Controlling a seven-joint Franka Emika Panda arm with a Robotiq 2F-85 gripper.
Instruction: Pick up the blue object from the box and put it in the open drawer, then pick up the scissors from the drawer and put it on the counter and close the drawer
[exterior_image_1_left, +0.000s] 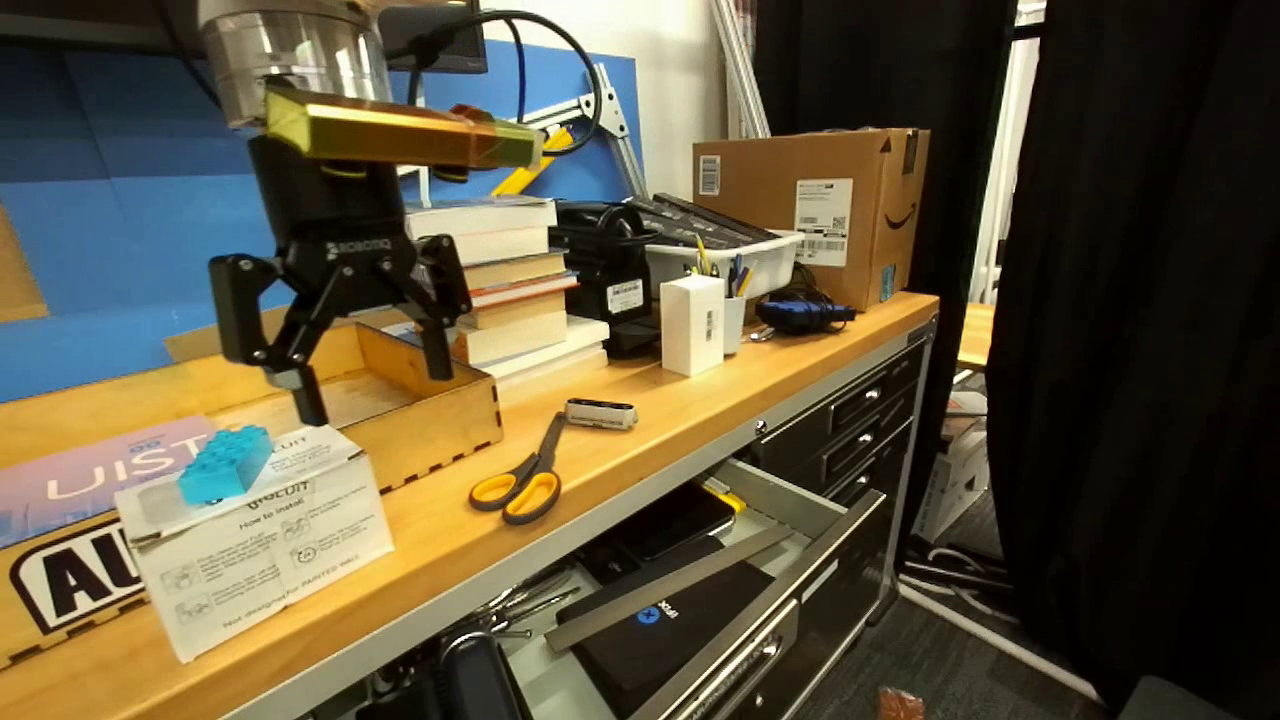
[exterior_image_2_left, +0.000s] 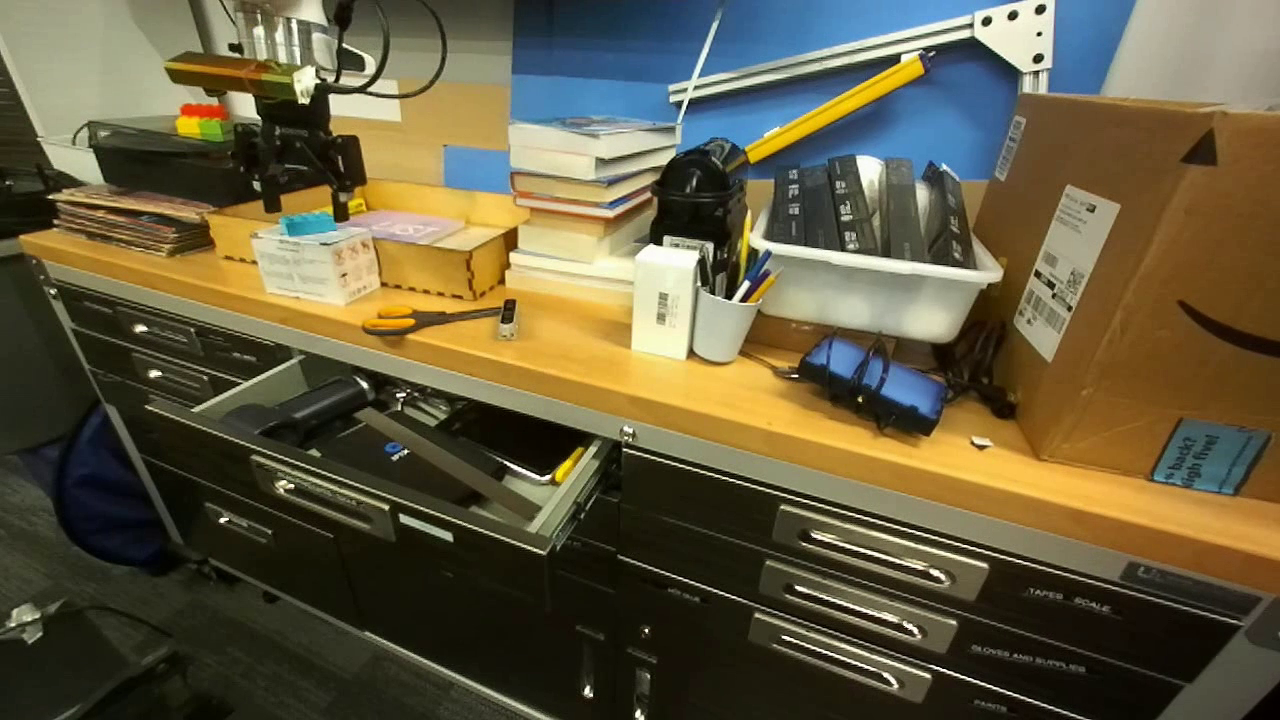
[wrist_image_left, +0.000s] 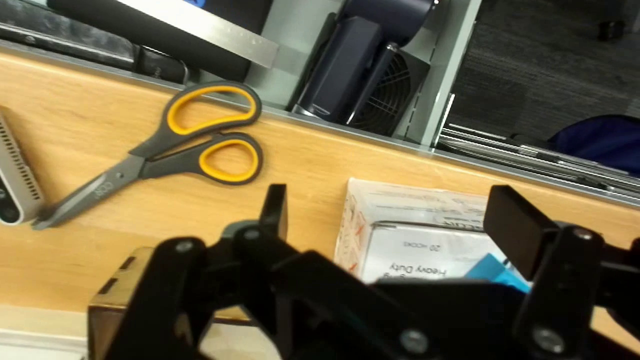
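Note:
The blue object (exterior_image_1_left: 225, 465) is a light blue studded brick lying on top of the white box (exterior_image_1_left: 280, 550); both also show in an exterior view, brick (exterior_image_2_left: 308, 224) and box (exterior_image_2_left: 310, 265). My gripper (exterior_image_1_left: 375, 385) is open and empty, above the box and a little to the side of the brick. In the wrist view the brick (wrist_image_left: 492, 270) is partly hidden by the gripper (wrist_image_left: 390, 200). The scissors (wrist_image_left: 120, 175) with orange handles lie on the wooden counter (wrist_image_left: 300, 160), handles toward the drawer. The drawer (exterior_image_2_left: 320, 497) is pulled open below the counter edge.
The drawer holds a dark blower-like tool (wrist_image_left: 350, 65), a metal ruler (exterior_image_2_left: 445, 455) and a black iFixit case (exterior_image_1_left: 660, 620). A wooden tray (exterior_image_1_left: 440, 430) stands behind the box. A small grey device (exterior_image_1_left: 600, 413) touches the scissors' tip. Books (exterior_image_2_left: 590, 200) stand farther along.

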